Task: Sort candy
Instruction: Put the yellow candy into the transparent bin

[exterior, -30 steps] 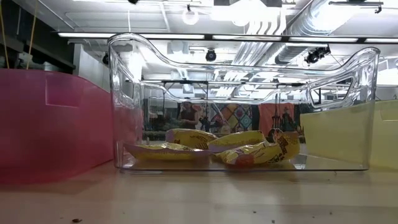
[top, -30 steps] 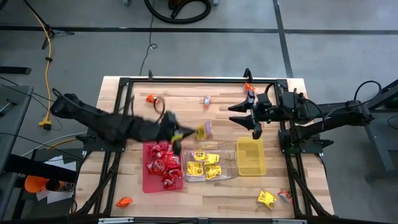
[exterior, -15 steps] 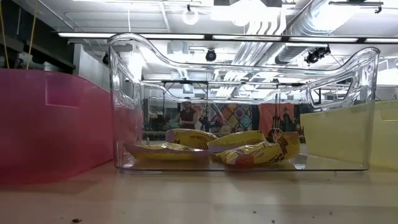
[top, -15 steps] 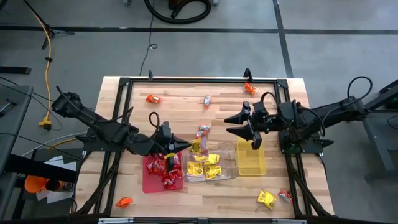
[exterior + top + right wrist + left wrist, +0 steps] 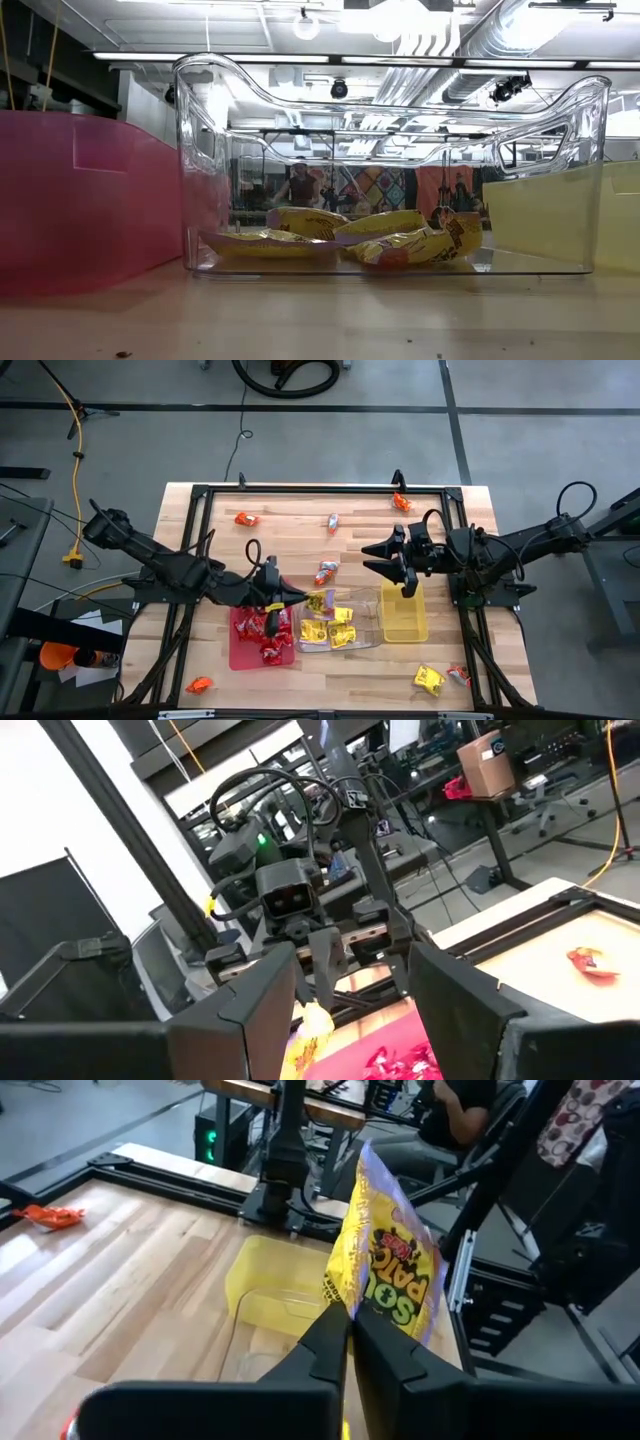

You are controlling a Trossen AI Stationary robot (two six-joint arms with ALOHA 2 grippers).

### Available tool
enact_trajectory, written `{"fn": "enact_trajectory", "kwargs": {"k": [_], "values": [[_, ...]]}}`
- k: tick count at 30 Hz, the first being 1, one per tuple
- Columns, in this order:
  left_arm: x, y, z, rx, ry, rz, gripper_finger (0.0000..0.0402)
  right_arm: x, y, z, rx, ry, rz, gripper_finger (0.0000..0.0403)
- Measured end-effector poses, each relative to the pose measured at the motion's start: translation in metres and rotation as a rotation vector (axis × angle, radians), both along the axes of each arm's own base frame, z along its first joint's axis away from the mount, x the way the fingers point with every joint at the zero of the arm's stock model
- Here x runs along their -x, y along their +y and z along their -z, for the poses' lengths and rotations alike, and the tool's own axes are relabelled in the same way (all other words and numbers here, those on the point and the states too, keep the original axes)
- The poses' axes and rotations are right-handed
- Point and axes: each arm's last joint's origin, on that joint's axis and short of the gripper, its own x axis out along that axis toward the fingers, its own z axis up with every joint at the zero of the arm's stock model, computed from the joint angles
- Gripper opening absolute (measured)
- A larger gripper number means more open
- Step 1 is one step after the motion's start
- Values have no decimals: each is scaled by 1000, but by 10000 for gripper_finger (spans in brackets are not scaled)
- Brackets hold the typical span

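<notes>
- Wooden worktop (image 5: 290, 535) inside a dark frame, on a grey concrete floor; workshop with ceiling ducts visible behind in the low view.
- Red tray (image 5: 238, 650), clear tray (image 5: 368, 622) and yellow tray (image 5: 402, 622) side by side toward the near edge.
- Left gripper (image 5: 283, 597) over the join of red and clear trays, fingers pinched tight on a yellow candy packet (image 5: 385, 1270).
- Right gripper (image 5: 392, 565) just beyond the yellow tray's far end, fingers about half open, holding nothing.
- Red candy (image 5: 262, 628) heaped in the red tray; yellow candy (image 5: 345, 235) in the clear tray.
- Loose packets (image 5: 246, 519) scattered near the far edge and both near corners.
</notes>
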Motion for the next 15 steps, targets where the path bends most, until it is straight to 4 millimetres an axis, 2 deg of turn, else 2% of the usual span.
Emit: {"fn": "enact_trajectory", "kwargs": {"k": [4,12,15], "values": [[-3,8,0,12,-2,-38,41,0,1,0,22,-1,-26,193],[-8,17,-5,66,-58,-84,154,0,3,0,77,-5,-87,193],[-7,21,-14,85,-112,-62,187,2,2,-1,82,-8,-90,193]]}}
